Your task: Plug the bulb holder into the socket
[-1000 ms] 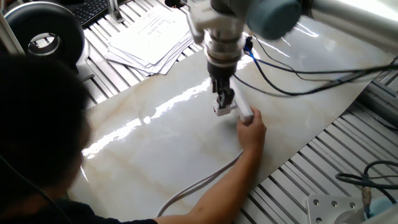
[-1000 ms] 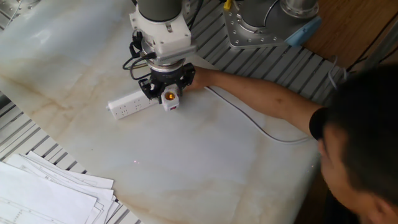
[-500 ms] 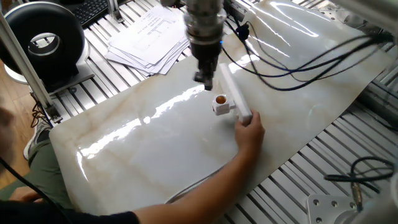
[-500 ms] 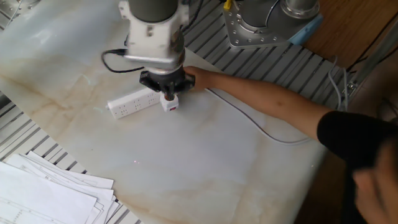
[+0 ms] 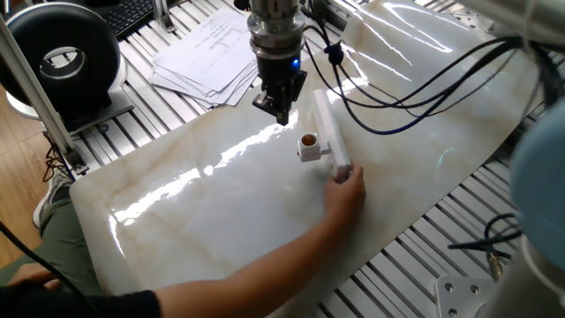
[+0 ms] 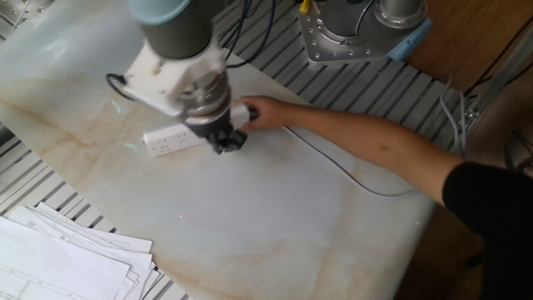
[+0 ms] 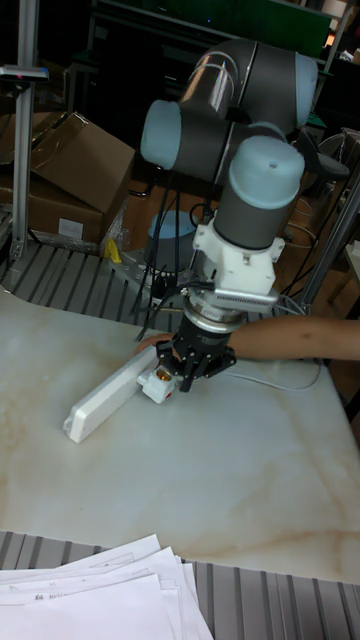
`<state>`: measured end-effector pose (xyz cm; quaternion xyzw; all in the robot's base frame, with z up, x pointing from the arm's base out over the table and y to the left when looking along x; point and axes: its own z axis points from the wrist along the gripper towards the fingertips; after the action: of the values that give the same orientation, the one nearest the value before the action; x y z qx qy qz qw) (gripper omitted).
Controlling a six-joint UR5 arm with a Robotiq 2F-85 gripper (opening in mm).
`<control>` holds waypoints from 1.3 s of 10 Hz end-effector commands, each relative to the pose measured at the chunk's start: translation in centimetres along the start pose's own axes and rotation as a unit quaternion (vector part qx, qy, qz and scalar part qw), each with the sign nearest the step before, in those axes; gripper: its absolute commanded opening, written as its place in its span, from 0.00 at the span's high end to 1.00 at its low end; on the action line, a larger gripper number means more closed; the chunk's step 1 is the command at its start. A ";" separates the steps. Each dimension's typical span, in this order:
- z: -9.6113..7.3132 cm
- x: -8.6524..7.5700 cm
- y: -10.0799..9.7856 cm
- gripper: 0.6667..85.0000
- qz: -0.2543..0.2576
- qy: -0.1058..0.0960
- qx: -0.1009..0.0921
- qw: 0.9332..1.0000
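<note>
I saw the bulb holder (image 5: 307, 147) seated against the side of the power strip (image 5: 328, 140), its orange-brass opening facing up, both on the marble-patterned table (image 5: 221, 212). A person's hand (image 5: 347, 188) pressed on the strip's near end, by the grey cable (image 6: 350, 177). The gripper (image 5: 277, 110) hung just beside the holder, holding nothing; its fingers stood together. A stack of papers (image 5: 212, 55) lay well apart.
</note>
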<state>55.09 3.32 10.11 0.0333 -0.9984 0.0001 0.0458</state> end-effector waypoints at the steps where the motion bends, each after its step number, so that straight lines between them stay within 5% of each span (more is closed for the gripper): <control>1: 1.1 -1.9 -0.2 0.99 0.039 -0.014 -0.009 0.999; 4: 2.5 -2.4 -1.2 0.99 0.036 -0.032 -0.020 0.999; 8: 2.7 -1.0 -0.7 0.99 0.076 -0.006 -0.036 0.996; 10: 2.7 -0.7 -1.8 0.99 0.068 -0.002 -0.014 0.998; 12: 2.6 -2.8 -2.3 0.99 0.026 -0.042 -0.004 0.999; 13: 2.4 -4.7 -1.9 0.99 0.004 -0.080 -0.012 0.997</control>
<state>57.13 1.56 7.18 -0.0067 -0.9998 -0.0090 0.0161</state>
